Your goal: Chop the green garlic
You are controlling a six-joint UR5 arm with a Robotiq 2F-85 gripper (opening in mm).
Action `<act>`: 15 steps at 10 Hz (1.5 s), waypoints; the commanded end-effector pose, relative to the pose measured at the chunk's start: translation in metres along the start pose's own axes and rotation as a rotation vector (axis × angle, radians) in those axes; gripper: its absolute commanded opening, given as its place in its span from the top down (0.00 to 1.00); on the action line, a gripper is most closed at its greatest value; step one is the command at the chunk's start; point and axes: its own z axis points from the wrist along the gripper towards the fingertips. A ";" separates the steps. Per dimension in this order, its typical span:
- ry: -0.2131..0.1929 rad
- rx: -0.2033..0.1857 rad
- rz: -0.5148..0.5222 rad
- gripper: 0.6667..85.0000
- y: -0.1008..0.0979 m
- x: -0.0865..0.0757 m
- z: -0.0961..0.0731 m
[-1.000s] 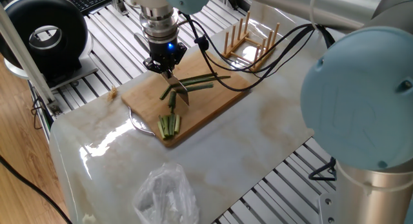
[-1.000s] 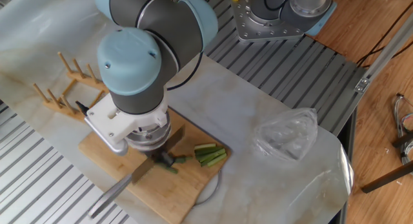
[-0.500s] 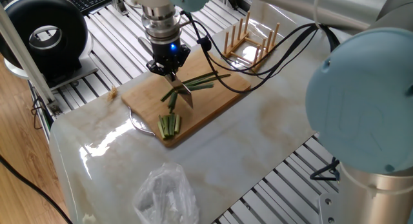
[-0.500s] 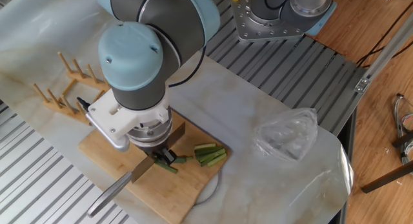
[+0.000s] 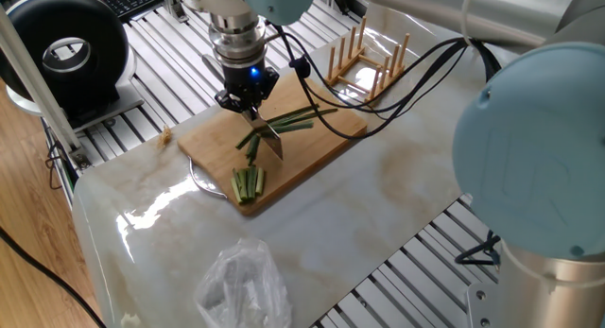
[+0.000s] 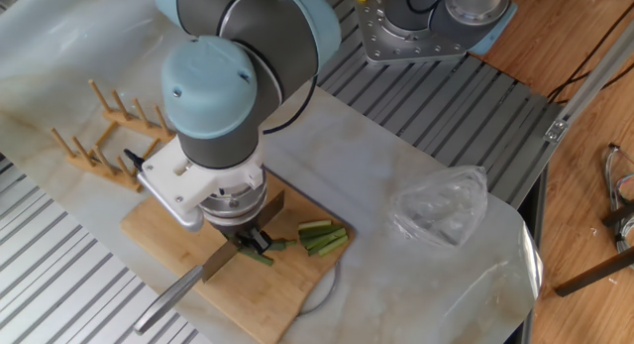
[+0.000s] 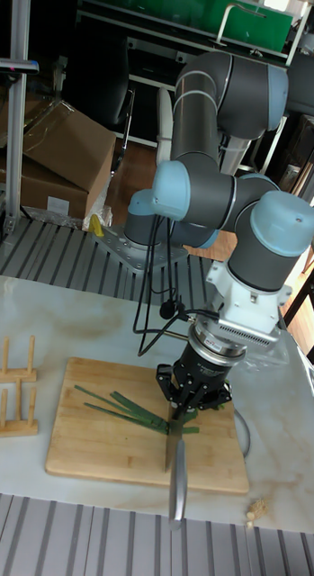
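Marbled white tabletop (image 5: pixel 378 205) on a slatted aluminium frame, wood floor at the edges, cardboard boxes behind in the tall view.

Nearest the one fixed view: crumpled clear plastic bag (image 5: pixel 244 288) on the marble, well apart from the board. Same bag (image 6: pixel 441 205) at the table's far side in the other fixed view.

Wooden cutting board (image 5: pixel 312 150) lies flat on the marble; a round silvery rim pokes out from under its near corner. At that near end sits a neat bundle of short pale yellow-green sticks (image 5: pixel 249 183), side by side, also seen (image 6: pixel 324 237) just beside the gripper in the other view.

Mid-board: the green garlic (image 5: pixel 301 117), long thin dark-green stalks fanned across the board, lying flat. In the tall view the stalks (image 7: pixel 112 405) run from the board's left part toward the gripper. A couple of short dark-green pieces (image 5: pixel 252 144) lie next to the blade.

Gripper (image 5: pixel 248 108) points straight down over the middle of the board, fingers clamped on the blade of a knife (image 7: pixel 177 468). Blade tip rests on the board at the stalks (image 6: pixel 256 247); the knife extends past the board edge in the tall view. Black cables loop from the wrist.

Beyond the board: wooden peg rack (image 5: pixel 364 59) standing on the tabletop, near the board's far corner but not touching it. Small tan scrap (image 5: pixel 166 134) on the marble by the board's left edge.

Farthest: black round fan-like unit (image 5: pixel 66 52) and a keyboard at the upper left
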 end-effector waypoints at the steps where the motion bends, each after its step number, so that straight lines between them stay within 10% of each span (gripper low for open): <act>1: -0.033 0.020 -0.014 0.99 -0.006 -0.009 -0.005; 5: -0.069 -0.013 -0.004 0.99 -0.002 -0.017 0.011; 9: -0.056 -0.006 0.008 0.99 0.009 -0.020 -0.010; 13: -0.103 0.003 0.010 0.99 0.001 -0.037 0.025; 15: -0.076 0.021 0.019 0.99 0.007 -0.032 0.007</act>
